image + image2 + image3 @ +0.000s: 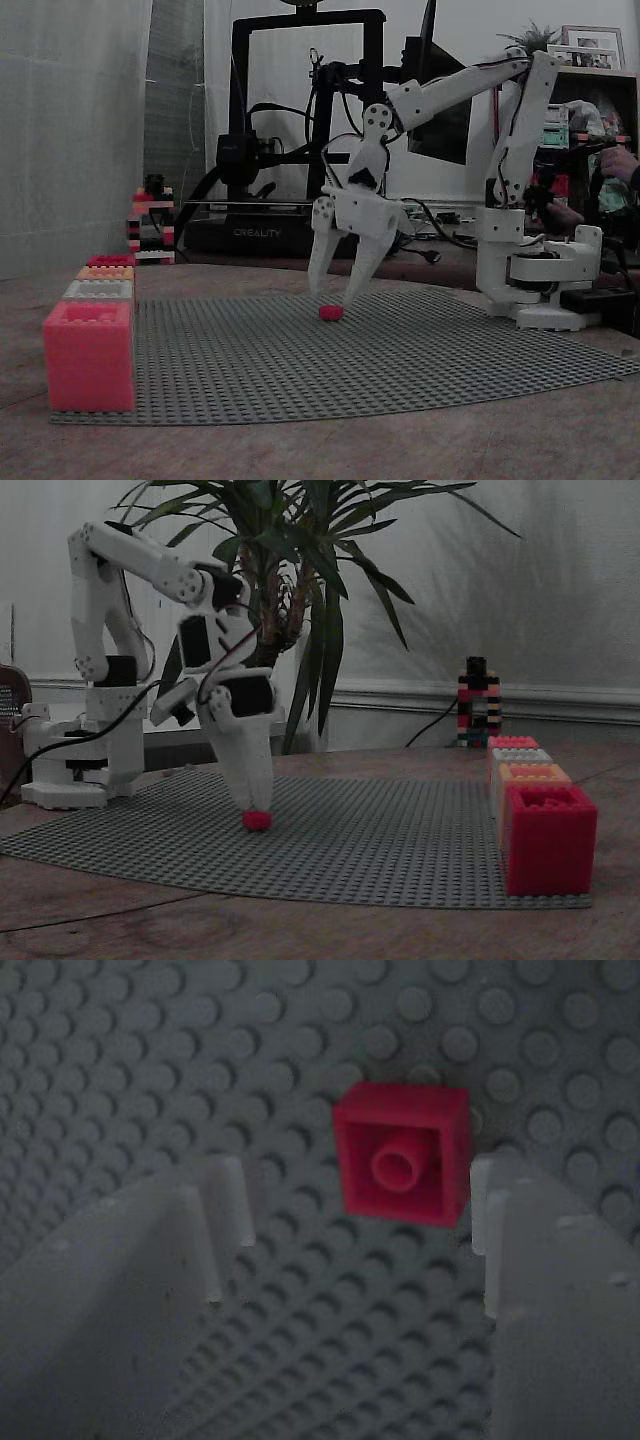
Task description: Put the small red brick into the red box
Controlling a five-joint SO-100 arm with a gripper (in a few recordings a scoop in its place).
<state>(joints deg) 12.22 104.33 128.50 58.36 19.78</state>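
Item: your pincer, fingers part open and holding nothing, tips lowered to the grey studded baseplate. Item: small red brick, flat on the baseplate between the fingertips, nearer the right finger in the wrist view. Item: red box, far in the row along the baseplate's edge, well apart, with bare studs between.

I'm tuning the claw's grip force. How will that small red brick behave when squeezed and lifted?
The small red brick looks like stiff plastic, so it should hold its shape. Far smaller than the open claw, it is probably very light. Its flat sides and square shape should keep it from rolling, though, lying close to one finger, it may slide across the grey baseplate.
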